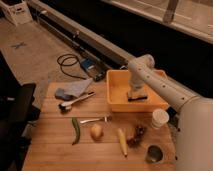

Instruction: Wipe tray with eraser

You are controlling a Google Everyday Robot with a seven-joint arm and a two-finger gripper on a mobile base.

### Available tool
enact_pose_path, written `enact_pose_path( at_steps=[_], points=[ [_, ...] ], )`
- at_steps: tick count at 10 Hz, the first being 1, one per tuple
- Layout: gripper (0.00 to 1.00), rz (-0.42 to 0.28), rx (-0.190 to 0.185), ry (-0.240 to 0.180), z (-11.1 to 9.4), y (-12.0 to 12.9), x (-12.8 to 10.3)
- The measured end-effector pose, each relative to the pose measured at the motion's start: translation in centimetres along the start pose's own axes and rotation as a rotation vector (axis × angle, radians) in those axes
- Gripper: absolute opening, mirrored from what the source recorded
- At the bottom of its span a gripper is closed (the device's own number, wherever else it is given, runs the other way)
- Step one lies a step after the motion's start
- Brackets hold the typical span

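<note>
The yellow-orange tray [120, 102] stands on the wooden table at its far right. My gripper [136, 93] reaches down into the tray from the white arm [160, 87] that comes in from the right. Under the gripper, the dark eraser [137, 96] lies on the tray floor, right of the middle. The gripper sits on top of the eraser.
Left of the tray lie a blue-grey cloth [72, 90] and silver tongs [76, 101]. In front are a green pod [76, 130], a metal utensil [95, 120], an onion-like item [97, 131], a corn cob [122, 141], a dark cluster [137, 134], a white cup [160, 119] and a can [154, 153].
</note>
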Motion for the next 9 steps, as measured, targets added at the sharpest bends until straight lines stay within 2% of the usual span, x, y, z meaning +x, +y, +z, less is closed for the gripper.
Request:
enact_pose_path(
  at_steps=[2, 4, 6, 7, 9],
  points=[
    [0.00, 0.013, 0.004, 0.053, 1.6, -3.4, 1.4],
    [0.00, 0.013, 0.013, 0.066, 2.4, -5.7, 1.8],
    [0.00, 0.002, 0.013, 0.040, 2.4, -5.8, 0.7],
    [0.00, -0.016, 0.020, -0.001, 2.2, -5.5, -1.0],
    [0.00, -0.042, 0.024, -0.079, 1.5, -3.3, -3.5]
  ],
)
